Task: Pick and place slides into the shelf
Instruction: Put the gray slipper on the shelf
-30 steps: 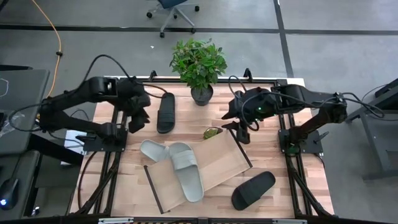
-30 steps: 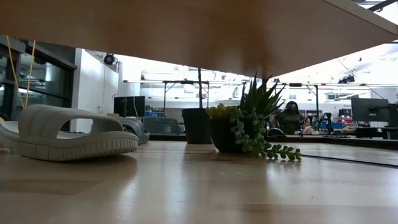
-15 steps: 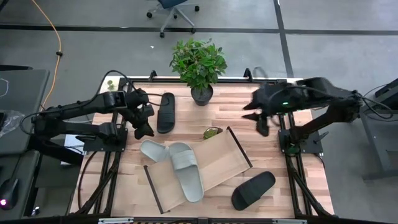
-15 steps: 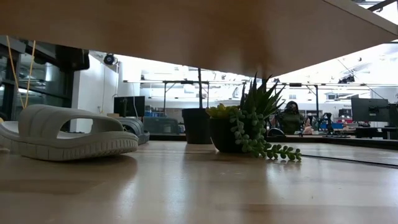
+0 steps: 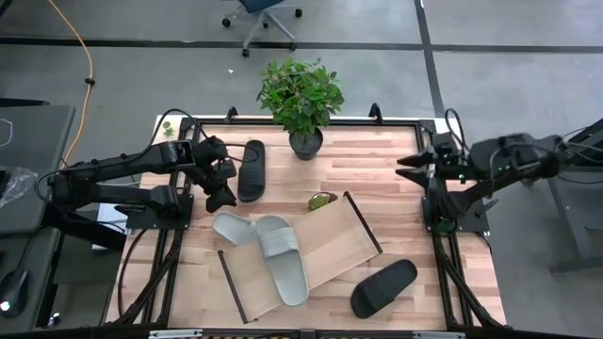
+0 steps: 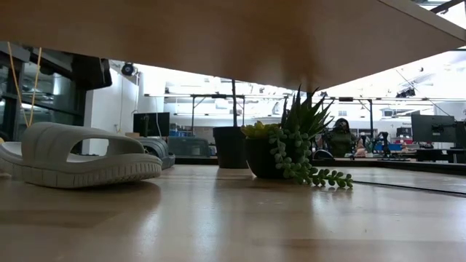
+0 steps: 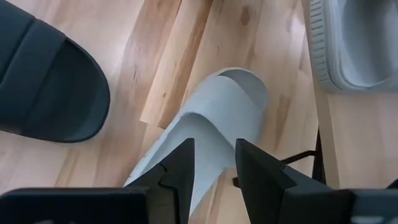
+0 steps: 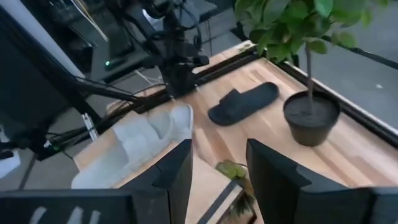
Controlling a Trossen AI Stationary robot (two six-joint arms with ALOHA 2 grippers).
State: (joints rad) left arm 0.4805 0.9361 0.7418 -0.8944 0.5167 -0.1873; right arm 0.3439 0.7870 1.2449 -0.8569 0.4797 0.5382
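One light grey slide (image 5: 233, 227) lies on the tabletop by the shelf's far left corner. The second grey slide (image 5: 285, 261) lies on the shelf (image 5: 330, 240), a flat light-wood tray with dark edges. One black slide (image 5: 252, 169) lies at the far left. The other black slide (image 5: 383, 287) lies at the near right, off the shelf. My left gripper (image 5: 221, 191) is only a little open, just above the first grey slide (image 7: 205, 134), its fingers standing over one end. My right gripper (image 5: 412, 168) is open and empty at the table's right edge.
A tall potted plant (image 5: 300, 99) stands at the far middle. A small succulent (image 5: 320, 200) sits by the shelf's far edge and shows in the low view (image 6: 291, 153). The right wrist view shows the plant pot (image 8: 311, 115) and the far black slide (image 8: 242, 102).
My right gripper has drawn back from the shelf's far right corner toward the table's right edge, empty. My left gripper has gone down and a little toward the near edge, over the grey slide beside the shelf. No slide has moved.
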